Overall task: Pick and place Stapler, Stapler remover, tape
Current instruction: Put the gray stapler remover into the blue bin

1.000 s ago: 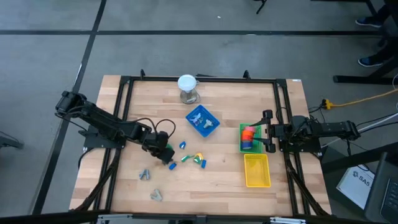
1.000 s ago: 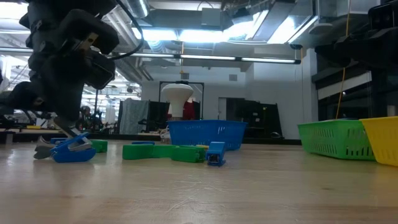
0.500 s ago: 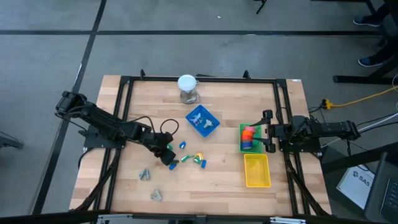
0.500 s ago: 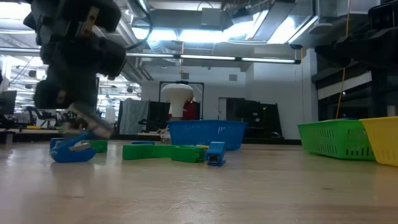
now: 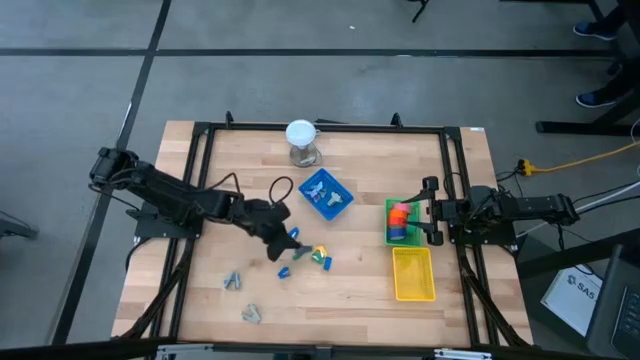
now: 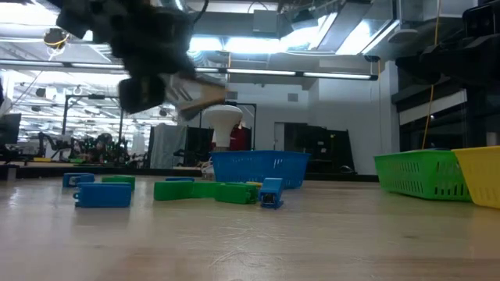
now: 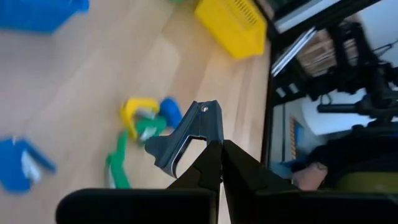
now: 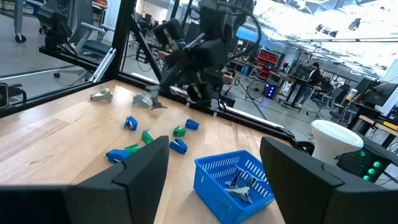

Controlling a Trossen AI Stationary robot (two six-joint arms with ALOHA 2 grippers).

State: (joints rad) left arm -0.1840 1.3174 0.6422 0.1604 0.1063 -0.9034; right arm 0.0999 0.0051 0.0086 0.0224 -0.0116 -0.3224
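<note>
Three baskets (image 5: 411,273) — wood table (image 5: 350,300) — workshop bkgd

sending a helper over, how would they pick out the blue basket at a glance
Start at the white lamp on the far edge of the wooden table; the blue basket sits just in front of it, near the middle. Unlike the green basket and yellow basket on the right, it stands alone, turned cornerwise.

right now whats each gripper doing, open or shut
Left gripper: shut on a grey metal claw, lifted above the table.
Right gripper: open, empty, beside the green basket.
</note>
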